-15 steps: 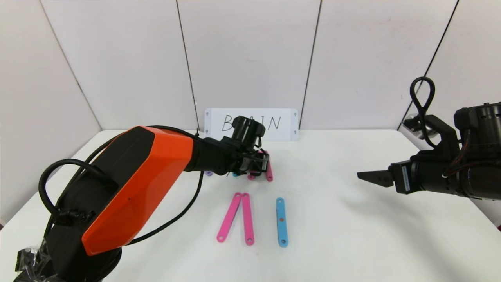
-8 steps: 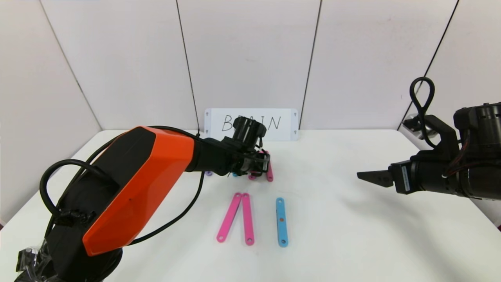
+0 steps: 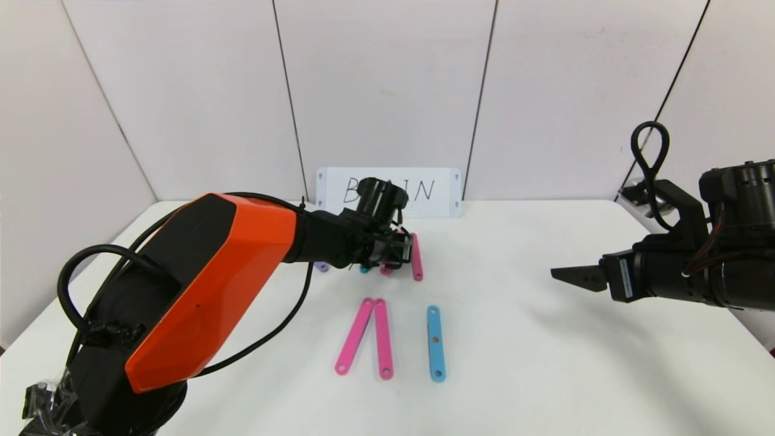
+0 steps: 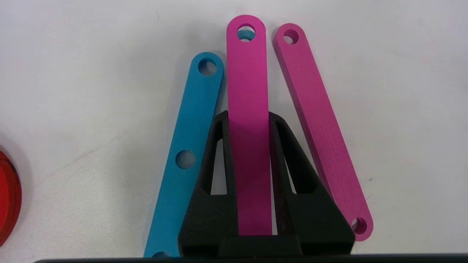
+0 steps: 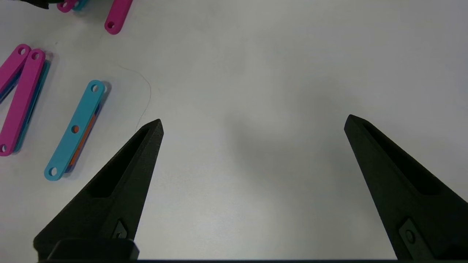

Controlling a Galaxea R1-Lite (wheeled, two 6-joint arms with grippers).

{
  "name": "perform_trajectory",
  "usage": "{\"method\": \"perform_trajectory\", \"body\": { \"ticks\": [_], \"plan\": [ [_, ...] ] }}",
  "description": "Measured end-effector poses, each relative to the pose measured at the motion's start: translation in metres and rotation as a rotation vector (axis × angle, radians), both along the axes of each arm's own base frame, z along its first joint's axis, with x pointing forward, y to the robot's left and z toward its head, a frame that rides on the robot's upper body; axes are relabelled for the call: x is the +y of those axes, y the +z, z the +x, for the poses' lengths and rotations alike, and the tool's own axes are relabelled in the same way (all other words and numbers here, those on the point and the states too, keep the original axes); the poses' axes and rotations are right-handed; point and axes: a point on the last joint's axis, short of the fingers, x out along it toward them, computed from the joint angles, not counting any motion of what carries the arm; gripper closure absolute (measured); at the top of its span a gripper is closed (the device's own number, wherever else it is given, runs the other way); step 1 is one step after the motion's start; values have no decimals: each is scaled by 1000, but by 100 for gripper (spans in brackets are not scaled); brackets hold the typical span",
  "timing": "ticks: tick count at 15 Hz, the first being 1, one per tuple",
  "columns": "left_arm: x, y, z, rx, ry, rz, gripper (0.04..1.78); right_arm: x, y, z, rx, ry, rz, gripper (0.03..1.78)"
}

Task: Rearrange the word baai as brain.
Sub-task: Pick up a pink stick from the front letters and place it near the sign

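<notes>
Near the white handwritten card [image 3: 388, 191], our left gripper [image 4: 248, 120] clamps a flat pink plastic strip [image 4: 247, 91]; our right gripper [image 5: 252, 122] hovers open.

Pink strips [image 3: 375, 337], blue strip [image 3: 435, 343], red curve [image 4: 7, 197]

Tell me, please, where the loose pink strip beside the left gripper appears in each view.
Head view: loose pink strip lies far centre, just right of the left gripper.
Left wrist view: it lies angled beside the gripper, opposite the blue strip.
Right wrist view: one end shows, cut by the frame.
Shared landmark: the held pink strip alongside it.
Right gripper idles open.
</notes>
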Motion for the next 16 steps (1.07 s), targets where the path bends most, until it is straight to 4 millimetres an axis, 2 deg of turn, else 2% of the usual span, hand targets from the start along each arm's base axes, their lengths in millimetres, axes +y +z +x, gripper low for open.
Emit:
{"method": "perform_trajectory", "body": {
  "ticks": [16],
  "plan": [
    [-24,-5,-9,7,-50,7,152,-1,2,-1,-7,-3,3,8]
  ]
}}
